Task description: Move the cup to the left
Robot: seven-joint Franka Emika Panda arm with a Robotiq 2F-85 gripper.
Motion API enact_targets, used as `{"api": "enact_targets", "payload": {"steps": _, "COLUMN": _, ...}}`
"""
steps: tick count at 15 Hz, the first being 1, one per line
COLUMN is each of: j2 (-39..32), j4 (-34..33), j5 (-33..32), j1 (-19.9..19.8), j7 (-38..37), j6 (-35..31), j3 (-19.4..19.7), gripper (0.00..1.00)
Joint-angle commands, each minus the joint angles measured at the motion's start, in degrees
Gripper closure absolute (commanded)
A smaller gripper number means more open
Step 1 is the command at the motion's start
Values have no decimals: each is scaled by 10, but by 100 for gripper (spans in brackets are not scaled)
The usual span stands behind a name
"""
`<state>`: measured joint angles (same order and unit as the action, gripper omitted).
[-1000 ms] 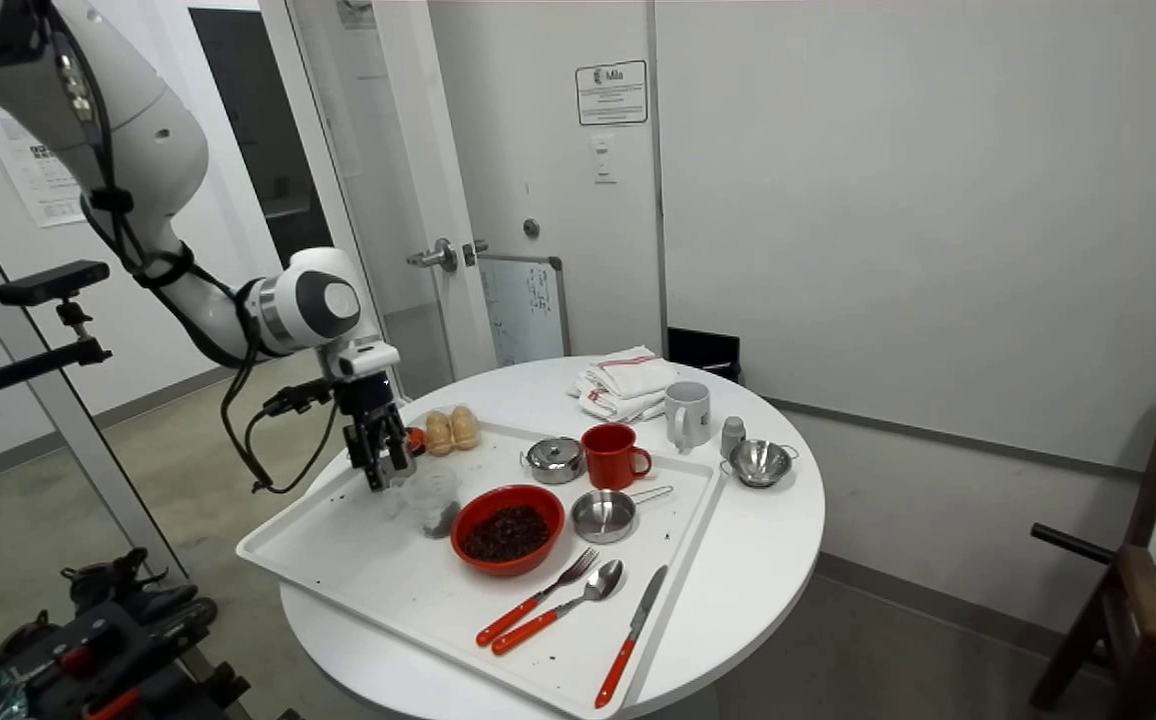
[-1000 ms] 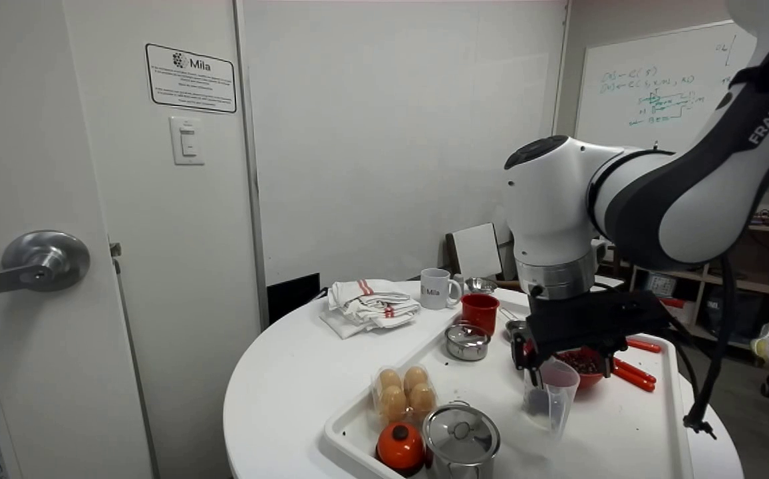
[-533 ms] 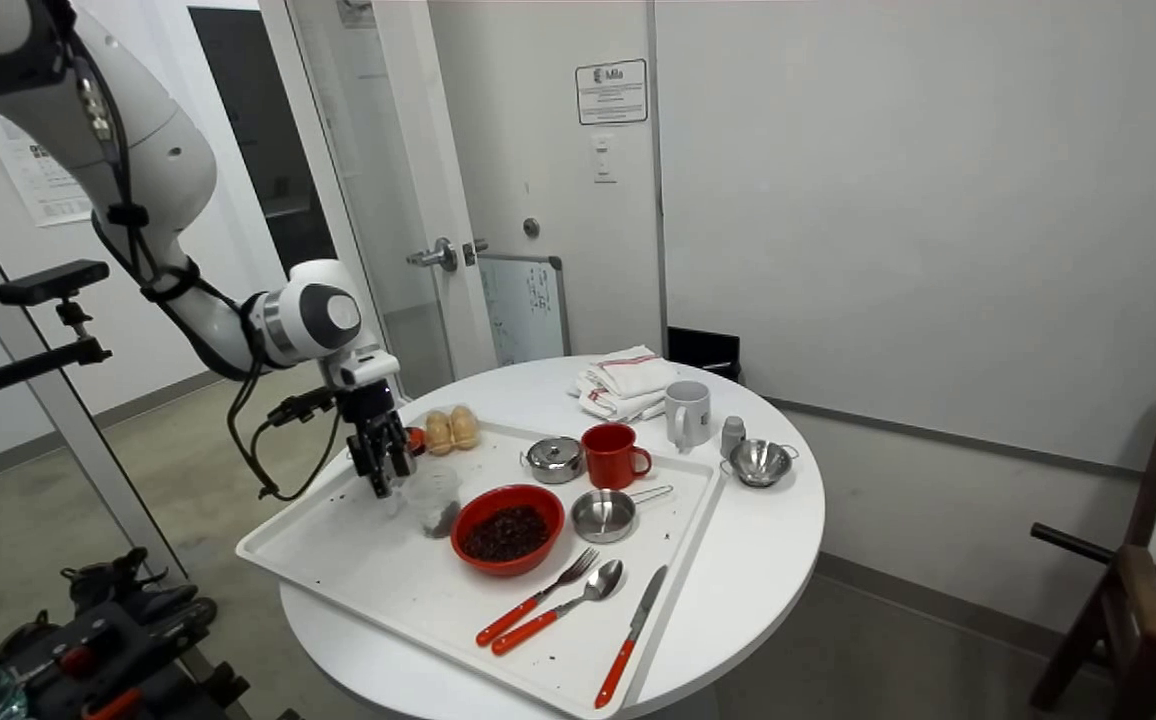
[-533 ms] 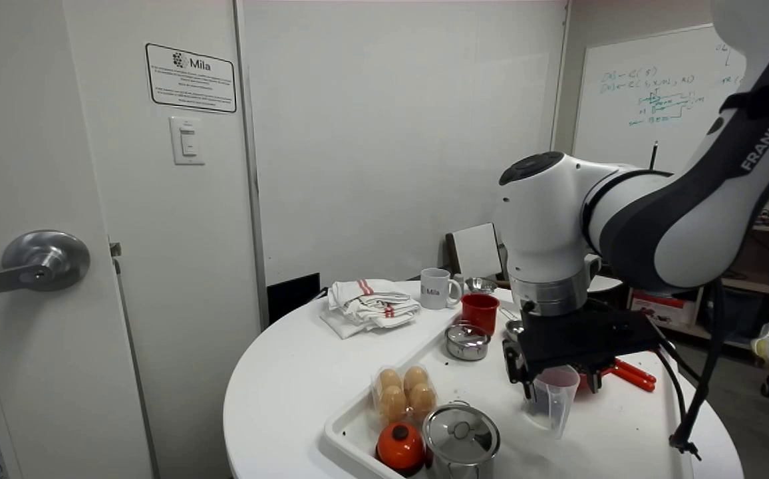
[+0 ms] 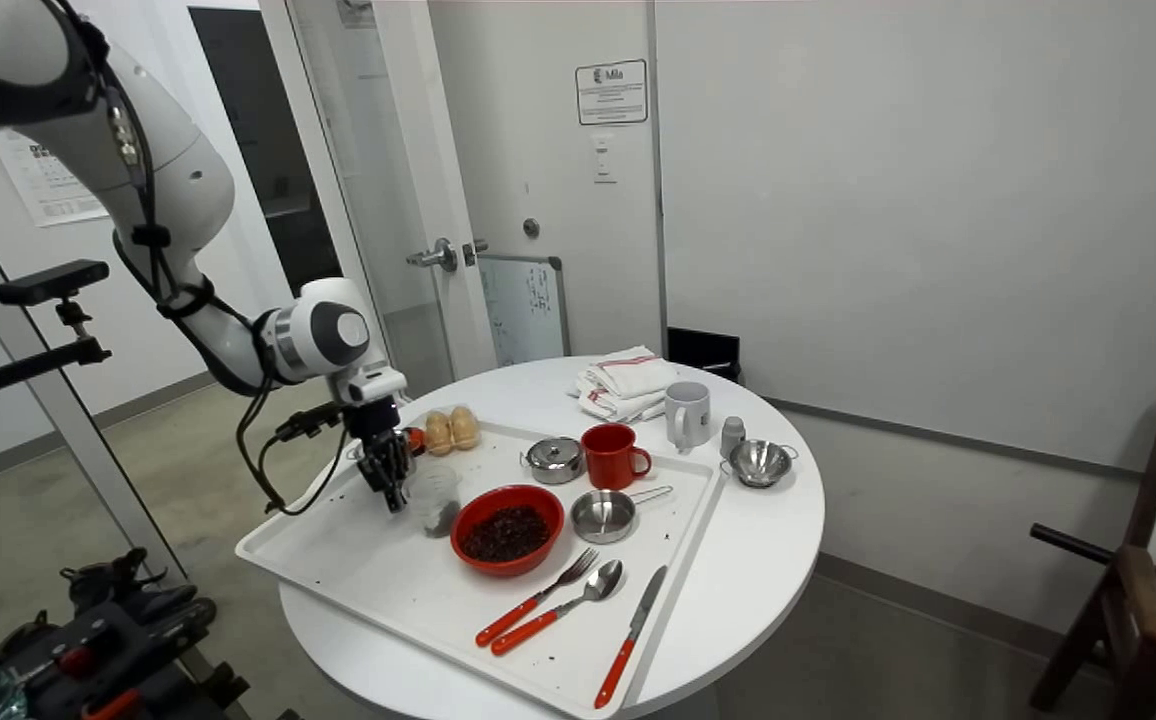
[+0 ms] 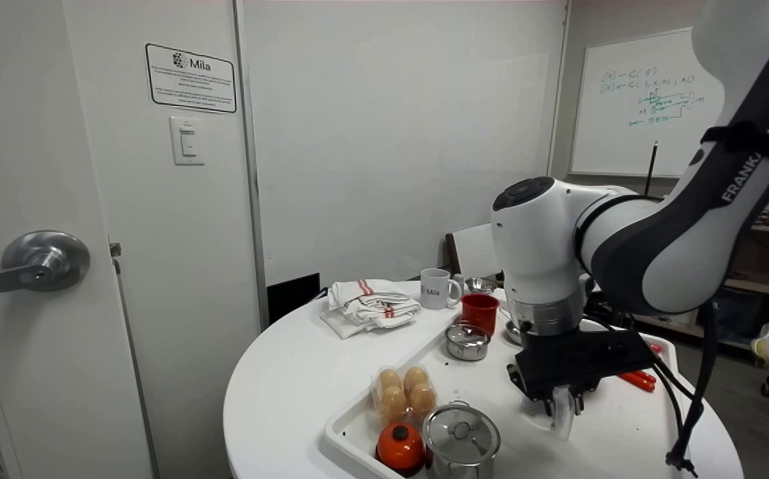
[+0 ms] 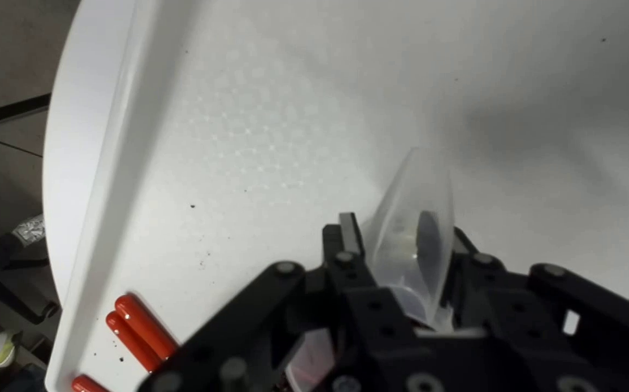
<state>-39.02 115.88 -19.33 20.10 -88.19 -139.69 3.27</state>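
Note:
The cup, a clear plastic one with a tapered side part, stands upright on the white tray [image 5: 338, 545]; in an exterior view the cup [image 5: 435, 497] is beside the red bowl. My gripper [image 7: 404, 226] reaches down over its side, and in the wrist view the cup's translucent wall or handle [image 7: 418, 190] fills the space between the pads. Both fingers are close to it, and the jaws are still closing around the cup's side. From an exterior view, a pale strip of the cup [image 6: 563, 426] shows between the gripper's [image 6: 564, 404] dark fingers; the rest is mostly hidden behind them.
A red bowl [image 5: 508, 530] of dark food sits close by the cup. Eggs [image 6: 404, 392], an orange pot [image 6: 400, 447] and a lidded steel pot [image 6: 462, 439] share the tray. A red mug [image 5: 613, 455] and cutlery [image 5: 548, 605] lie farther off.
My gripper has come down to the side of the cup, and its fingers are drawing together from wide apart around it. The cup appears to stay in its place.

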Motion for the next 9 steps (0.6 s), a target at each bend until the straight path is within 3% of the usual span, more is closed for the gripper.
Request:
{"api": "enact_targets", "payload": {"steps": 1, "j2": -13, "j4": -14, "j5": 15, "j1": -4, "j7": 26, "j6": -2, "j3": -1, "gripper": 45}}
{"api": "enact_targets", "payload": {"steps": 3, "j2": -10, "j4": -10, "j5": 8, "j1": 1, "j7": 26, "j6": -7, "j3": 4, "gripper": 38}}
{"api": "enact_targets", "payload": {"steps": 7, "j2": 8, "j4": 10, "j5": 5, "j1": 4, "j7": 31, "j6": -23, "j3": 4, "gripper": 8}}
{"api": "enact_targets", "payload": {"steps": 9, "j2": 12, "j4": 15, "j5": 6, "j1": 3, "j7": 36, "j6": -37, "j3": 2, "gripper": 0}}
